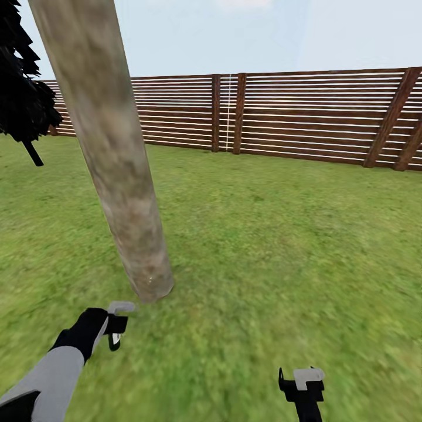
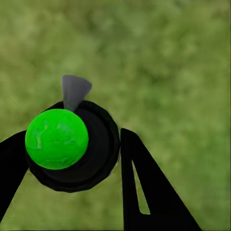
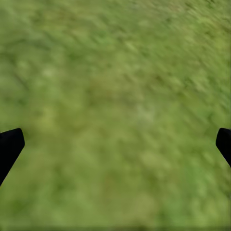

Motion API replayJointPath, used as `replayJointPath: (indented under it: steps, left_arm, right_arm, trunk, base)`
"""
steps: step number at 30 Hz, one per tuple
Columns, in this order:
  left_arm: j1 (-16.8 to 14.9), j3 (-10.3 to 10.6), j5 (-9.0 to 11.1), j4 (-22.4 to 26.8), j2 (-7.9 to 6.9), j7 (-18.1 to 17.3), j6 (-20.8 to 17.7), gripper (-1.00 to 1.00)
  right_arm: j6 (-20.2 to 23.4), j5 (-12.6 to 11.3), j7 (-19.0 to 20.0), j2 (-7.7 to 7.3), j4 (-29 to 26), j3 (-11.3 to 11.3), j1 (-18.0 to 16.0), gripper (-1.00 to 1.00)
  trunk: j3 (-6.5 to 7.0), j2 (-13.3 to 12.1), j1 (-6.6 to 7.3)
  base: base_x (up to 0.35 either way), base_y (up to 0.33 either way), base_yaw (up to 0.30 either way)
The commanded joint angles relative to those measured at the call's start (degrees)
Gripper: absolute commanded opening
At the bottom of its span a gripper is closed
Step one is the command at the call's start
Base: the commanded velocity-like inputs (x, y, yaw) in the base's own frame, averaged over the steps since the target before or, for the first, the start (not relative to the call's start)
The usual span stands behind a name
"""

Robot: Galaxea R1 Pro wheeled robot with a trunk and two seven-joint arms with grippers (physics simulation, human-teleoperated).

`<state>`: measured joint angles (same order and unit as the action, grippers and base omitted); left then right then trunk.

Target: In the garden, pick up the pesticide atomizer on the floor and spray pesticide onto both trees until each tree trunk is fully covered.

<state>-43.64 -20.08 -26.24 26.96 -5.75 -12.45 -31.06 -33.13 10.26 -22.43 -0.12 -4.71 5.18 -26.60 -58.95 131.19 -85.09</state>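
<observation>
- My left claw (image 2: 72,159) clamps the black atomizer with green round cap (image 2: 57,138), just beside the mottled grey-brown tree trunk (image 1: 111,146).
- My right claw (image 3: 115,144) spread wide, holding nothing, over blurry green grass (image 3: 120,86).

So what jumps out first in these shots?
The thick trunk leaning across the head view, its base just ahead of the left hand. Next, the bright green ball on the black atomizer clamped in that hand. The right hand hangs open over grass.

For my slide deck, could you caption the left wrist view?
Left claw shut on the pesticide atomizer, green cap up, grey nozzle over blurry grass.
</observation>
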Motion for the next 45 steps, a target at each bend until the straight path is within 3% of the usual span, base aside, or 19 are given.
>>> replayJointPath:
  steps: [1,4,6,8,10,12,13,15,18,20,27,33,35,36,37,40,41,43,45]
  left_arm:
    - [0.08,-0.49,-0.04,0.00,-1.00,-0.55,-0.29,-1.00]
    - [-0.05,-0.22,-0.08,-0.18,0.08,-0.47,-0.36,-1.00]
    - [-0.81,0.00,-0.32,0.23,3.84,-0.39,-2.17,-1.00]
    - [-2.01,0.03,-0.36,0.31,4.09,-0.42,-4.43,-1.00]
    - [-2.73,0.04,-0.51,0.53,2.78,-0.49,-5.31,-1.00]
    - [-3.06,-0.10,-0.17,0.53,-1.35,-0.81,-5.64,-1.00]
    - [-2.91,-0.06,-0.15,0.41,-2.24,-1.25,-5.66,-1.00]
    - [-2.81,-0.05,-0.18,0.47,-2.27,-1.84,-5.67,-1.00]
    - [-3.45,0.75,-0.39,0.82,2.69,-2.04,-5.75,-1.00]
    - [-4.73,1.53,-0.45,0.84,4.22,-2.05,-5.78,-1.00]
    - [-8.12,2.27,-0.39,2.07,3.47,-2.13,-8.74,-1.00]
    - [-12.18,2.83,-0.30,2.65,6.95,-2.14,-10.03,-1.00]
    - [-12.68,2.86,-0.30,2.68,6.40,-2.14,-10.58,-1.00]
    - [-12.85,2.90,-0.36,2.93,5.36,-2.14,-10.75,-1.00]
    - [-12.92,2.80,-0.21,3.28,3.11,-2.18,-10.87,-1.00]
    - [-12.86,2.82,-0.12,3.49,0.78,-2.21,-10.93,-1.00]
    - [-12.91,2.81,-0.12,3.54,1.36,-2.22,-10.93,-1.00]
    - [-13.12,3.08,-0.31,3.75,4.97,-2.15,-10.95,-1.00]
    - [-14.38,3.06,-0.32,3.82,6.30,-2.14,-11.01,-1.00]
  right_arm:
    - [0.08,0.29,-0.60,-0.03,0.05,0.44,-0.04,1.00]
    - [0.08,0.29,-0.60,-0.05,0.05,0.44,-0.04,1.00]
    - [0.08,0.29,-0.60,-0.06,0.05,0.44,-0.04,1.00]
    - [0.08,0.29,-0.60,-0.06,0.04,0.42,-0.04,1.00]
    - [0.08,0.29,-0.60,-0.06,0.03,0.40,-0.04,1.00]
    - [0.08,0.29,-0.60,-0.06,0.03,0.38,-0.04,1.00]
    - [0.08,0.29,-0.60,-0.06,0.02,0.40,-0.04,1.00]
    - [0.08,0.29,-0.60,-0.06,0.04,0.42,-0.04,1.00]
    - [0.08,0.29,-0.60,-0.06,0.05,0.38,-0.04,1.00]
    - [0.08,0.29,-0.60,-0.06,0.04,0.36,-0.04,1.00]
    - [0.08,0.29,-0.60,-0.06,0.05,0.36,-0.04,1.00]
    - [0.08,0.29,-0.55,-0.06,0.05,0.36,-0.04,1.00]
    - [0.08,0.29,-0.56,-0.06,0.05,0.36,-0.04,1.00]
    - [0.08,0.29,-0.53,-0.06,0.05,0.36,-0.04,1.00]
    - [0.08,0.29,-0.52,-0.06,0.05,0.36,-0.04,1.00]
    - [0.08,0.29,-0.51,-0.06,0.05,0.36,-0.04,1.00]
    - [0.08,0.29,-0.55,-0.06,0.05,0.36,-0.04,1.00]
    - [0.08,0.29,-0.57,-0.06,0.05,0.36,-0.04,1.00]
    - [0.08,0.29,-0.56,-0.06,0.04,0.36,-0.04,1.00]
  trunk:
    - [-0.05,0.02,0.01]
    - [-0.05,0.02,0.01]
    - [-0.05,0.02,0.01]
    - [-0.05,0.02,0.01]
    - [-0.05,0.02,0.01]
    - [-0.05,0.02,0.01]
    - [-0.05,0.02,0.01]
    - [-0.05,0.02,0.01]
    - [-0.05,0.02,0.01]
    - [-0.05,0.02,0.01]
    - [-0.05,0.02,0.01]
    - [-0.05,0.02,0.01]
    - [-0.05,0.02,0.01]
    - [-0.05,0.02,0.01]
    - [-0.05,0.02,0.01]
    - [-0.05,0.02,0.01]
    - [-0.05,0.02,0.01]
    - [-0.05,0.02,0.01]
    - [-0.05,0.02,0.01]
  base:
    - [0.000,0.000,0.000]
    - [0.000,0.000,0.000]
    - [0.000,0.000,0.000]
    - [0.000,0.000,0.000]
    - [0.000,0.000,0.000]
    - [0.000,0.000,0.000]
    - [0.000,0.000,0.000]
    - [0.000,0.000,0.007]
    - [0.000,0.000,0.187]
    - [0.000,0.000,0.154]
    - [-0.099,0.015,0.018]
    - [-0.007,0.001,0.000]
    - [0.000,0.000,0.000]
    - [0.000,0.000,0.000]
    - [0.000,0.000,0.000]
    - [0.000,0.000,0.000]
    - [0.000,0.000,0.012]
    - [0.000,0.000,0.183]
    - [0.000,0.000,0.250]
